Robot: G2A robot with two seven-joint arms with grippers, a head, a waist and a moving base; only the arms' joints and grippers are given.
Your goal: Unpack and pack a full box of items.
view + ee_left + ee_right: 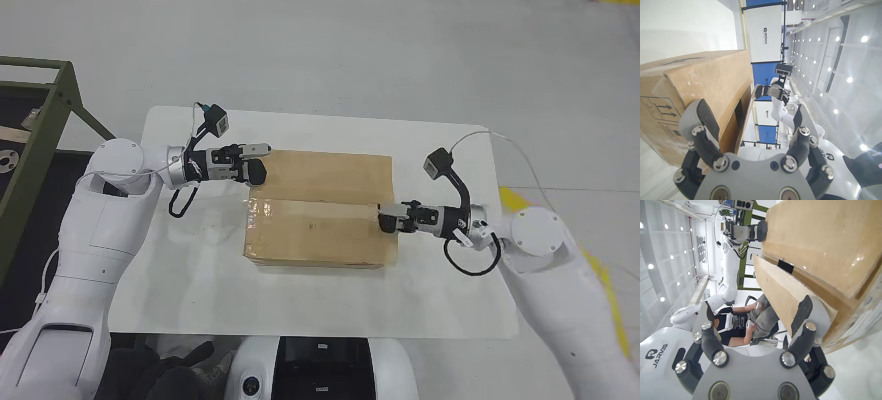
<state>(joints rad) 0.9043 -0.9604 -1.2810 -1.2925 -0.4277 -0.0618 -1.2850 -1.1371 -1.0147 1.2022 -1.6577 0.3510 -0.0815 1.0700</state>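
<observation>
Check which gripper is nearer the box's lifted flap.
Right. The right gripper is at the lifted flap's end, one of its fingers by the flap's edge. The left gripper is at the box's opposite end, beside the flat flap.

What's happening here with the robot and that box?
The robot has both arms on a cardboard box that sits on a white table. The left gripper is open at one end of the far flap. The right gripper is open at the opposite end, by the near flap, which stands slightly lifted. The box is not yet opened up.
</observation>
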